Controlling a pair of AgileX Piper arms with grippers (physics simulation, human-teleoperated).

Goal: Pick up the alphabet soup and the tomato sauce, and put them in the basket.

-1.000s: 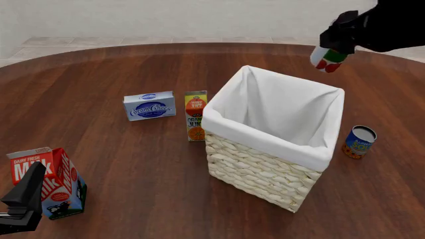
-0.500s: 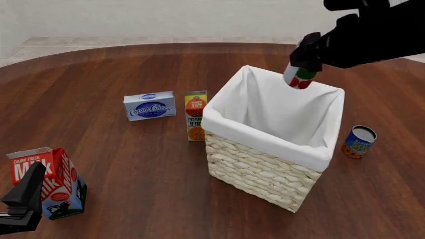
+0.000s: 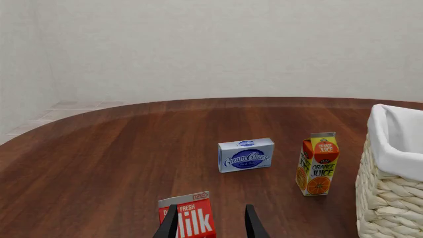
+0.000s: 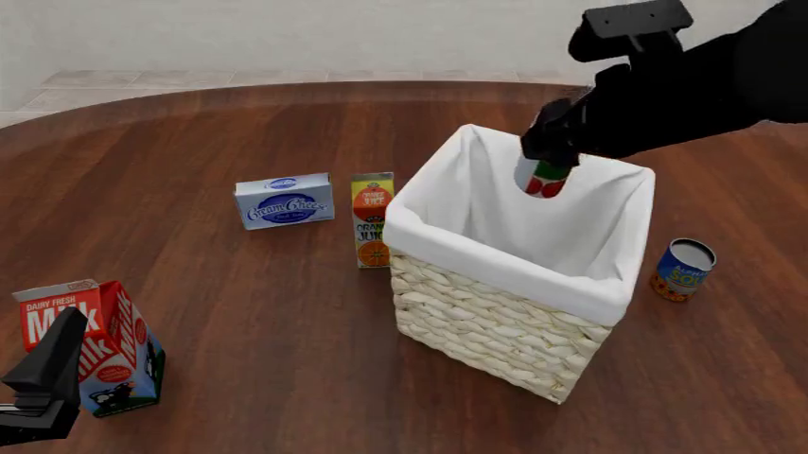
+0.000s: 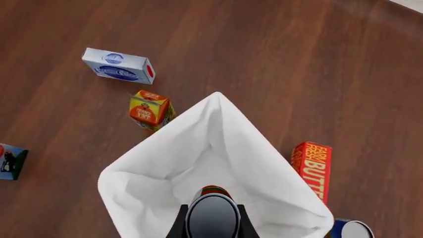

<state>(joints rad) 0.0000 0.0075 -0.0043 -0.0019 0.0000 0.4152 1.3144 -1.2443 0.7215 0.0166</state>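
At the front view's far left the left gripper (image 4: 44,383) hangs low beside the single milk carton (image 4: 89,345); its wrist camera shows two dark fingers (image 3: 170,225) spread apart with nothing between them, the carton's top (image 3: 187,215) just beyond. Further right stand one cream cheese box (image 4: 284,200), lying on its long side with the label facing the camera, and one upright orange juice carton (image 4: 373,219) close to the basket's left corner.

The one basket (image 4: 505,326) sits right of centre, its white lining folded over the rim. Above the middle of its opening the right gripper (image 4: 552,151) holds the tomato sauce (image 4: 546,178) clamped between its fingers. The can's long axis runs nearly vertical, tilted slightly, its red and green lower end pointing down into the basket's opening, below the rim line in the front view. The right wrist view looks straight down on the can's grey top (image 5: 212,216), with the lining (image 5: 211,148) spread beneath.

The one alphabet soup (image 4: 683,270) stands upright on the table (image 4: 253,378) just right of the basket, grey top upward.

Only the right wrist view shows a red butter box (image 5: 313,168) lying beyond the basket; the basket hides it from the front.
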